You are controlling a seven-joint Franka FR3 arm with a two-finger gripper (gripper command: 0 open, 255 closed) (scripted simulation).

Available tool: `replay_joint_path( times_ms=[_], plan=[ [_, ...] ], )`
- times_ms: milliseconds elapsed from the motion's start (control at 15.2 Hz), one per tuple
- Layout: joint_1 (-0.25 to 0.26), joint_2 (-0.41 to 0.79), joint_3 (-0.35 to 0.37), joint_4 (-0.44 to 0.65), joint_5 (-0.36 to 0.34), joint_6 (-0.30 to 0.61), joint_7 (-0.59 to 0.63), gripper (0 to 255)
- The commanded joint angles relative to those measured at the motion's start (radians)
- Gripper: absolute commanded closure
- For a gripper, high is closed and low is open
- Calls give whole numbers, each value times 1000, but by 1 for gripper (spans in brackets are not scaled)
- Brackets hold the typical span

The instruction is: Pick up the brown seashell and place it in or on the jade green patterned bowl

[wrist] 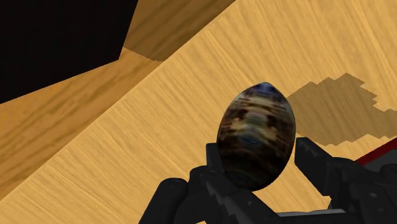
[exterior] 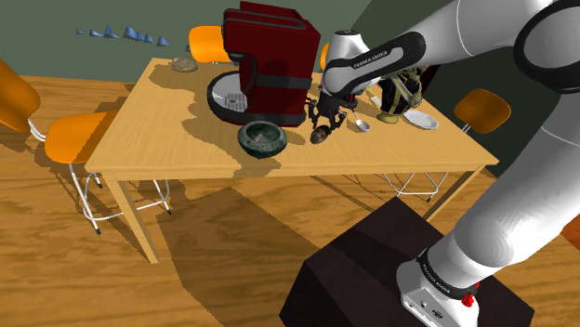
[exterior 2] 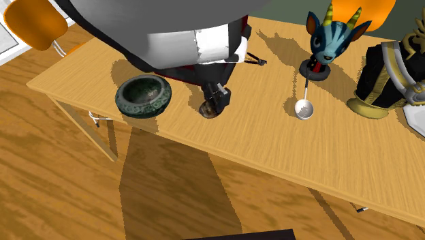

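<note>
The brown mottled seashell (wrist: 257, 137), egg-shaped, sits clasped between my two black fingers; my gripper (wrist: 257, 159) is shut on it. In the shoulder view the seashell (exterior: 322, 136) hangs under the gripper (exterior: 324, 121) at or just above the wooden tabletop; I cannot tell whether it touches. The dark green patterned bowl (exterior: 261, 137) stands upright close by, toward that view's left. In the second exterior view the bowl (exterior 2: 143, 95) lies left of the seashell (exterior 2: 208, 110) and gripper (exterior 2: 216, 97), near the table's front edge.
A tall red machine (exterior: 270, 60) and a round black-and-white appliance (exterior: 226, 98) stand right behind the bowl. A metal spoon (exterior 2: 304, 107), a blue horned figure (exterior 2: 328, 35) and a dark-and-gold statue (exterior 2: 387, 75) lie beyond the gripper. Orange chairs (exterior: 79, 135) flank the table.
</note>
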Motion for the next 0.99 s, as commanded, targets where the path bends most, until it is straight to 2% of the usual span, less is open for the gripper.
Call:
replay_joint_path(
  times_ms=[0,924],
  plan=[
    [0,-15,1,9,5,-24,-5,255],
    [-2,-100,6,99,35,-197,-36,255]
  ],
)
